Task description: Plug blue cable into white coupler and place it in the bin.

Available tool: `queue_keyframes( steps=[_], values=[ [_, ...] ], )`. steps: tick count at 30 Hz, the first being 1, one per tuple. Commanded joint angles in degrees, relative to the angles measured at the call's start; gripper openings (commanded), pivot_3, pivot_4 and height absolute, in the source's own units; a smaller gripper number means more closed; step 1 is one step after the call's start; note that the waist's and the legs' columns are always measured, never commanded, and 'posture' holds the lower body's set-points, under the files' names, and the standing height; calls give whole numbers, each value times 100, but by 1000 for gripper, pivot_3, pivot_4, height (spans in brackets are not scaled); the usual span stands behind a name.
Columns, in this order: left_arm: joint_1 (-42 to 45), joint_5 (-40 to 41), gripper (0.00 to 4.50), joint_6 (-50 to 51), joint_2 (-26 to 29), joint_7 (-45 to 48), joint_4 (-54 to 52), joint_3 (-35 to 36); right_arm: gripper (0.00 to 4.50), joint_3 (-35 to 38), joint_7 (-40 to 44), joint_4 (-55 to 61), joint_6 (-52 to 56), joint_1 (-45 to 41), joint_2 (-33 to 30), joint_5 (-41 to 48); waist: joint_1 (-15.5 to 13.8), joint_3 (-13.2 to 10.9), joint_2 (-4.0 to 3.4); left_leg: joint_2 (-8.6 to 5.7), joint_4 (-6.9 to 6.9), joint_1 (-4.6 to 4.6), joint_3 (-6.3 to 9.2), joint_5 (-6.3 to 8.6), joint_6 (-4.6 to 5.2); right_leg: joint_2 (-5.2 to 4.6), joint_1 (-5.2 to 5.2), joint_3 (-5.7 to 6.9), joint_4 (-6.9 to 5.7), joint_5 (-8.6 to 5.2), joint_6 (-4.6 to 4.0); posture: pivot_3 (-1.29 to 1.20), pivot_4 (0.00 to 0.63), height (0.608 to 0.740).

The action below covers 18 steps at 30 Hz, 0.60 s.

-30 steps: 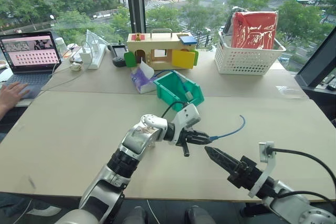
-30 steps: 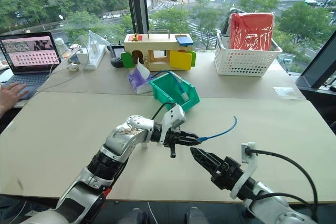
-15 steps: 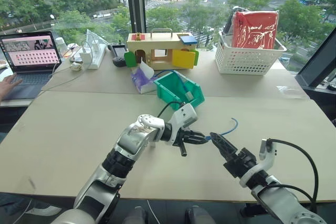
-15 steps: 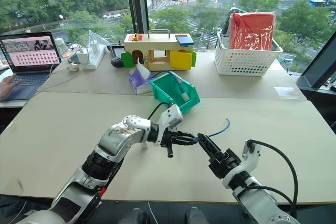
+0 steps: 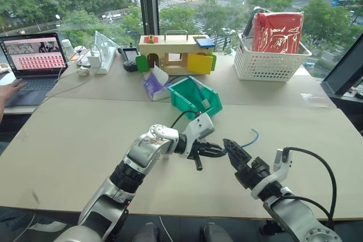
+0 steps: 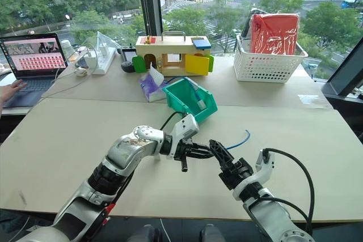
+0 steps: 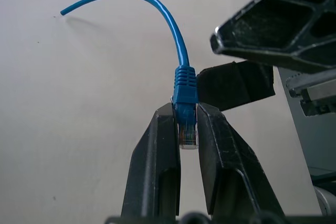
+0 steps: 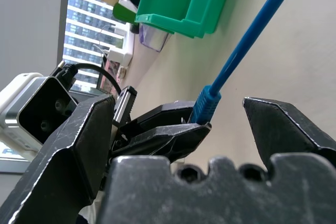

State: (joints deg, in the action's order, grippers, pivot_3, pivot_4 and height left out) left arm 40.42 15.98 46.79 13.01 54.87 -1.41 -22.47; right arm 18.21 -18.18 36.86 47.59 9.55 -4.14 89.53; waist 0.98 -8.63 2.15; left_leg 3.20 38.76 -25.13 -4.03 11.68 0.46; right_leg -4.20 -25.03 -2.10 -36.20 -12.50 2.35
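Left gripper (image 7: 188, 129) pinches the blue cable (image 7: 185, 85) by its plug above the table (image 5: 68, 140); right gripper (image 8: 178, 124), jaws spread wide, flanks it. At 12 o'clock sits the bin (image 5: 187, 99).

**Table clutter along the window**

A wooden box with coloured doors (image 5: 174, 54) stands at the far edge of the pale beige table (image 5: 74, 140). Just in front of it lies a purple tissue pack (image 5: 153, 85). To the right sits a white lattice basket (image 5: 270, 63) holding a red bag (image 5: 276, 32). At far left an open laptop (image 5: 33, 63) shows a pink screen, a person's hand (image 5: 10, 90) on it; a white power strip (image 5: 104, 60) lies nearby.
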Motion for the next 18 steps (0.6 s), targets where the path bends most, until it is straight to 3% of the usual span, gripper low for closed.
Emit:
queue_keyframes(
  steps=[1,12,18],
  values=[
    [45,130,91,23,-21,7,-224,-15,3833,-189,-13,177,-378,52,-170,220,-4,0,0,-1,0,-1,1,0,0,-1,0,0,1,0,0,0,150,730],
    [78,168,91,-25,7,2,-177,-36,55,-615,-11,192,-946,143,-548,342,-17,0,0,-21,0,-8,15,-5,9,-9,5,-6,5,0,0,0,150,730],
    [120,34,91,-188,103,-62,-71,-70,55,-686,30,219,-1239,178,-624,273,-17,0,0,-22,0,-8,17,-6,10,-9,5,-7,5,0,0,0,150,730]
  ],
)
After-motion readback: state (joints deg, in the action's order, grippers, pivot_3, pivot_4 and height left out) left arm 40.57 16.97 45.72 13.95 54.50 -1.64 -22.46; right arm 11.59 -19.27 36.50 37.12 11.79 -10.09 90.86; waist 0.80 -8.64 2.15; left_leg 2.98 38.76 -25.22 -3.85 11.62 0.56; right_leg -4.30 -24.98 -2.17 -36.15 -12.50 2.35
